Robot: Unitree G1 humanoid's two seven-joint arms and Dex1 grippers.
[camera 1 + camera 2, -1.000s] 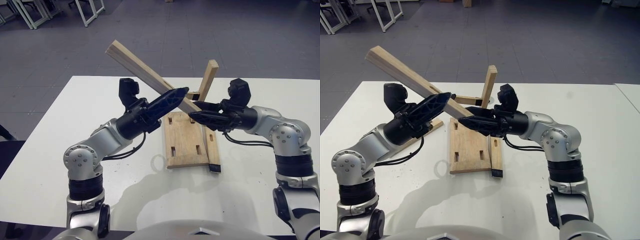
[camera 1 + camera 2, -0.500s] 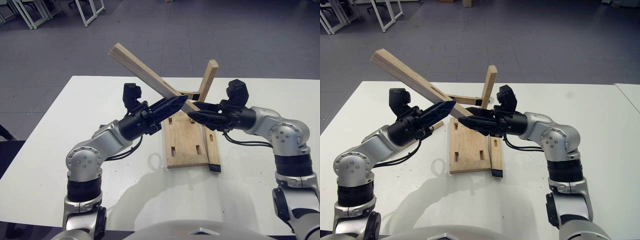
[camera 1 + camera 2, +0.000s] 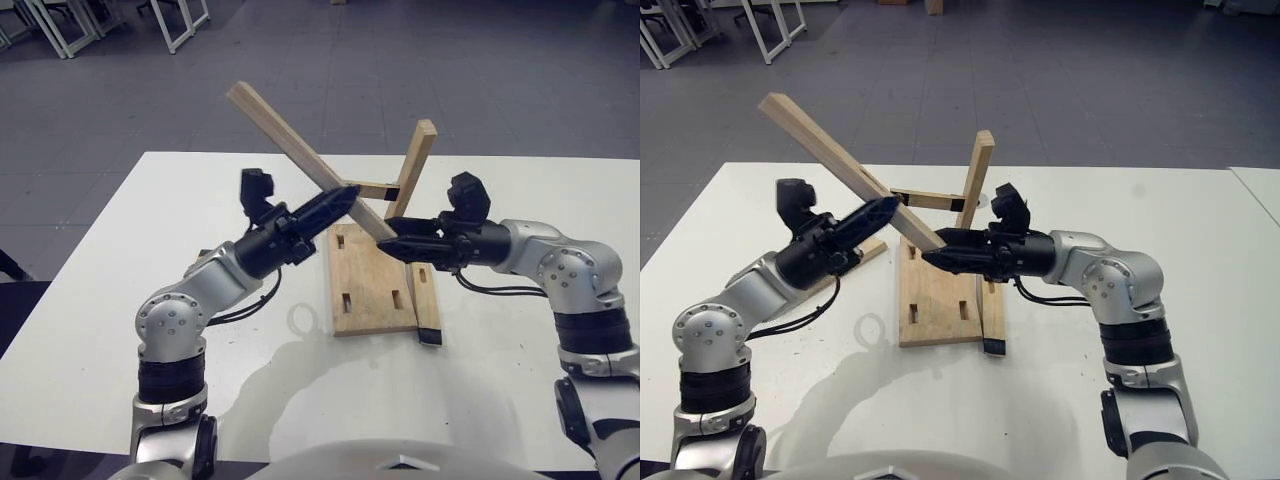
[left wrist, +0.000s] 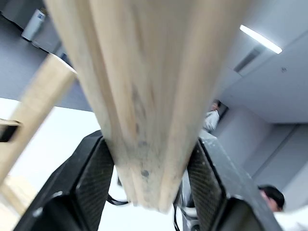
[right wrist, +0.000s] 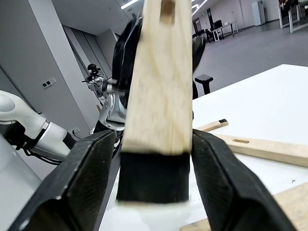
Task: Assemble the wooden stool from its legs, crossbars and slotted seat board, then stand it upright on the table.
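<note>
Two claws were on one leg (image 3: 285,139). Over the last second the right claw (image 3: 392,245) eased open on its capped low end. The left claw (image 3: 345,195) gripped mid-length and tipped the leg steeper. Probably lining it up for the seat board (image 3: 365,282) right beneath both. An upright leg (image 3: 418,160) crowded in just behind the right claw; open surface (image 3: 110,290) lay outboard of the left claw.

A pale wooden leg (image 4: 144,96) runs straight away from the camera, its grain and a small dark knot plain to see. The left gripper (image 4: 151,192) clamps it, one black textured finger (image 4: 89,185) pressed against each side (no gap on either). Beyond the gripper a second wooden bar (image 4: 36,110) stands tilted, with something dark touching its lower part, too cropped to identify. Under it lies the white table (image 4: 62,130). A strip light (image 4: 260,39) glows on the ceiling.
</note>
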